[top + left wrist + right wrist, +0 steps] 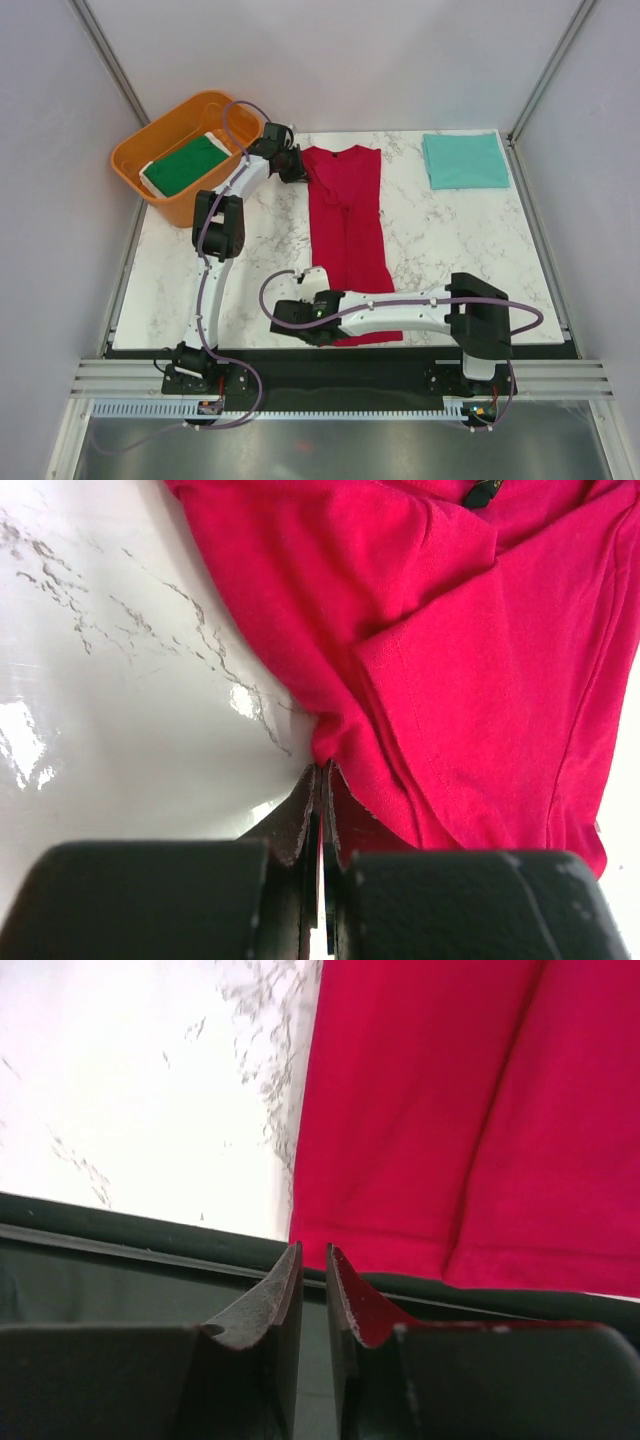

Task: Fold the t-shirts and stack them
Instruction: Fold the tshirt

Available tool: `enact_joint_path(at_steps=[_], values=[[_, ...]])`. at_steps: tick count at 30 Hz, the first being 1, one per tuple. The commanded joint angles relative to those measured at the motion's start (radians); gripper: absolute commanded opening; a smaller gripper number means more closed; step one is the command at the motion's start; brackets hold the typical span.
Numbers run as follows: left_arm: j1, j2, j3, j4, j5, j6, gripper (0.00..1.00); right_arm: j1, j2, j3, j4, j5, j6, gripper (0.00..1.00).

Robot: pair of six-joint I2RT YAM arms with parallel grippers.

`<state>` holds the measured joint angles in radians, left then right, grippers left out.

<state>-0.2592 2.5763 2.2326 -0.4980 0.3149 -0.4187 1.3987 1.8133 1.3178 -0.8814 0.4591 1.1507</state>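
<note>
**Red shirt laid long on the table, left jaws on its shoulder edge**

Landmark for all positions: the red t-shirt (347, 215).

- Red t-shirt: lies flat on the marble table (240, 290) as a long narrow strip, collar at the far end and hem at the near end. Both sides are folded in toward the middle. In the left wrist view a sleeve lies folded over the body (470, 660), with a dark label (483, 492) at the collar. The hem reaches the dark strip (120, 1230) along the table's near edge.
- Left gripper (293, 165): at the shirt's far left corner, just beside the collar. In the wrist view its fingers are pressed together (322, 768), and a small pucker of the red edge is nipped at the tips. The cloth bunches there and lifts slightly off the marble.
- Right gripper (318, 322): at the shirt's near left corner, by the hem. In the wrist view a narrow slit shows between the fingers (313, 1252), with no cloth in it. The red hem (450, 1110) lies just beyond and to the right of the tips.
- Teal t-shirt (465, 160): folded into a flat square, well apart to the right of the red shirt's collar end.
- Dark green t-shirt (185, 165): folded, with a white edge showing, inside the orange tub (215, 97) to the left of the red shirt's collar end, beyond the left gripper.
</note>
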Motion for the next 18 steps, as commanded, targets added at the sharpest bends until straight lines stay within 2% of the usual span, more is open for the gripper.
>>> enact_joint_path(at_steps=[1, 6, 11, 18], values=[[0.011, -0.001, -0.011, 0.007, -0.025, 0.032, 0.02, -0.050, -0.046, -0.011, 0.019, -0.023, -0.029, 0.22], [0.014, 0.005, -0.010, 0.007, -0.025, 0.035, 0.02, -0.093, -0.057, -0.064, 0.117, -0.057, -0.051, 0.25], [0.015, 0.013, -0.010, 0.009, -0.023, 0.035, 0.02, -0.104, 0.000, -0.074, 0.191, -0.103, -0.054, 0.27], [0.021, 0.019, -0.010, 0.009, -0.020, 0.037, 0.02, -0.104, 0.041, -0.100, 0.197, -0.106, -0.020, 0.28]])
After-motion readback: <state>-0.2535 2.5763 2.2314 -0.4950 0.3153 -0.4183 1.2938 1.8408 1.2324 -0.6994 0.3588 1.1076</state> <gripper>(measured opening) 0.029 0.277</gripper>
